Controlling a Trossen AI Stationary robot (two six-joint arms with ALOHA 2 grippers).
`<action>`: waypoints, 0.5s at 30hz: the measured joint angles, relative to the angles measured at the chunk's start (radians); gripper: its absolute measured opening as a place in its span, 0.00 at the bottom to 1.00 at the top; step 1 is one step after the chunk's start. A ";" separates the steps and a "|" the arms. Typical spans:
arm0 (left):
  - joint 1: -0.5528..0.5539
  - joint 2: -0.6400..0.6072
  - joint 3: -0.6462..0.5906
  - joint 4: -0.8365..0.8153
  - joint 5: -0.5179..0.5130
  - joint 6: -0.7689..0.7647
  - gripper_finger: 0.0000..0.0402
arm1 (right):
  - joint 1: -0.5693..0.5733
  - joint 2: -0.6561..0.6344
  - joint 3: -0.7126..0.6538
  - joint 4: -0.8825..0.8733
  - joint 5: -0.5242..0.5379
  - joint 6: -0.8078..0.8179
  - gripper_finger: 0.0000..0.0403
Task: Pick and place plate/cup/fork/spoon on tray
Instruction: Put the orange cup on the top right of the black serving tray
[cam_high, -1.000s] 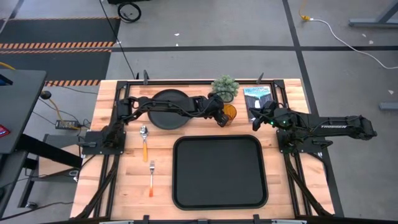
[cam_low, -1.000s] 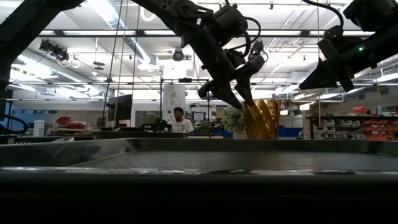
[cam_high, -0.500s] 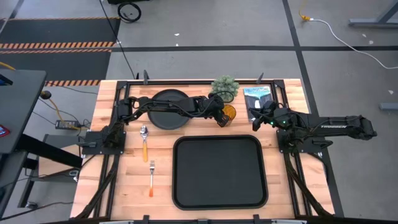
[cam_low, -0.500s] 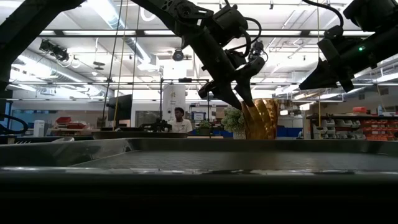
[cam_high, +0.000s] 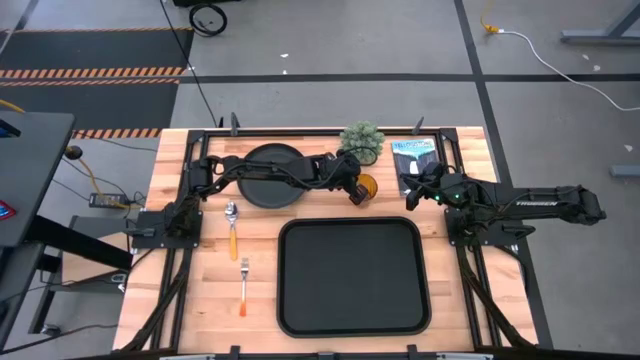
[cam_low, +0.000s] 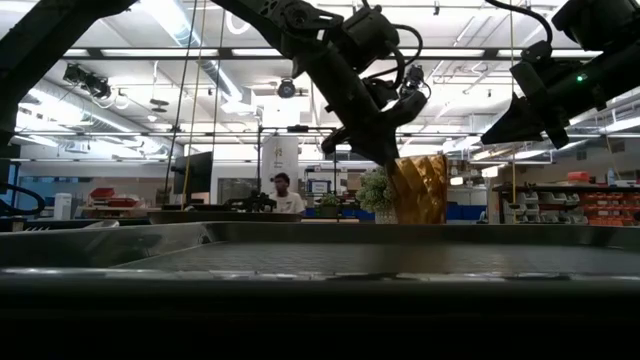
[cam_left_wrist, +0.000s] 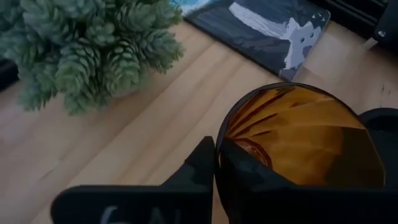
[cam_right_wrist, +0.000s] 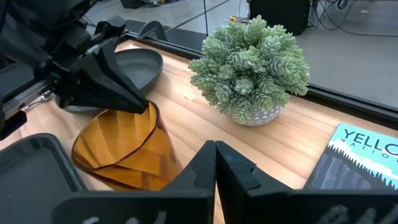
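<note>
Just beyond the tray's (cam_high: 352, 276) far lip, slightly right of its middle, the cup (cam_high: 368, 183) stands on the bench (cam_high: 210, 300) with the left gripper (cam_high: 357, 190) on it. One finger reaches inside the amber wall and the other presses outside, so the jaws are clenched on the cup's rim. From the low camera the cup (cam_low: 421, 188) looks slightly tilted, and whether its base touches the bench cannot be told. A small potted plant (cam_high: 362, 140) sits just behind the cup, farther from the tray. The plate (cam_high: 270, 175) lies off the tray's far left corner, under the left arm. The spoon (cam_high: 232, 224) and fork (cam_high: 243, 285) lie left of the tray. The right gripper (cam_high: 409, 190) hangs off the tray's far right corner, jaws shut and empty, beside a book (cam_high: 412, 152).
</note>
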 joint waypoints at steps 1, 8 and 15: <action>-0.001 0.000 0.000 0.005 -0.005 0.009 0.04 | 0.000 0.000 0.000 0.000 0.000 0.000 0.04; 0.019 0.000 0.009 0.074 0.060 0.048 0.04 | 0.000 0.000 0.000 -0.012 -0.004 0.008 0.04; 0.000 0.000 0.081 0.019 0.188 0.035 0.04 | -0.001 0.000 0.000 -0.051 0.026 -0.010 0.04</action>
